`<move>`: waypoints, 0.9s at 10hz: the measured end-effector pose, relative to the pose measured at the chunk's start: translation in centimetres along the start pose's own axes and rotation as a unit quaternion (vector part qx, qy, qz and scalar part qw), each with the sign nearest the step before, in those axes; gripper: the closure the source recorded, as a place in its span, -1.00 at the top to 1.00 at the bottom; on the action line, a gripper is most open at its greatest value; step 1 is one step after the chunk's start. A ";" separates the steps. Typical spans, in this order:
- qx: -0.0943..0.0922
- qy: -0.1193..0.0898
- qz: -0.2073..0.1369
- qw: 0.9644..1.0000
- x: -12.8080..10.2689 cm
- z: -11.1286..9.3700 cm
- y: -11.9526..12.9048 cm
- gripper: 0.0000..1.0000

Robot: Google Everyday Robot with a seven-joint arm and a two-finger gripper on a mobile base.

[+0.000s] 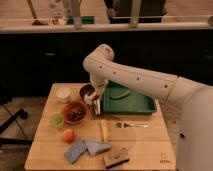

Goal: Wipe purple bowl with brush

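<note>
The purple bowl (86,91) sits on the wooden table (145,145), behind the orange bowl and left of the green tray. My gripper (94,100) hangs at the purple bowl's right rim, pointing down. It is shut on the brush (97,106), whose white handle sticks down below the fingers, between the bowl and the tray. The brush's bristle head is hidden by the gripper. My arm hides part of the bowl's right side.
An orange bowl (74,111) with dark contents stands in front of the purple bowl. A white cup (63,94), green cup (56,120) and orange fruit (68,135) stand left. A green tray (128,99), fork (131,125), blue-grey sponges (86,149) and tan scrub block (115,157) lie around.
</note>
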 end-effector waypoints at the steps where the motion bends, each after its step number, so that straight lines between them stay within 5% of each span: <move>1: 0.007 0.002 0.005 1.000 0.4 -0.4 -0.3 -1.00; 5: 0.039 0.012 0.023 0.999 1.8 -2.1 -2.8 -1.00; 9: 0.040 0.028 0.031 0.998 2.1 -1.9 -5.7 -1.00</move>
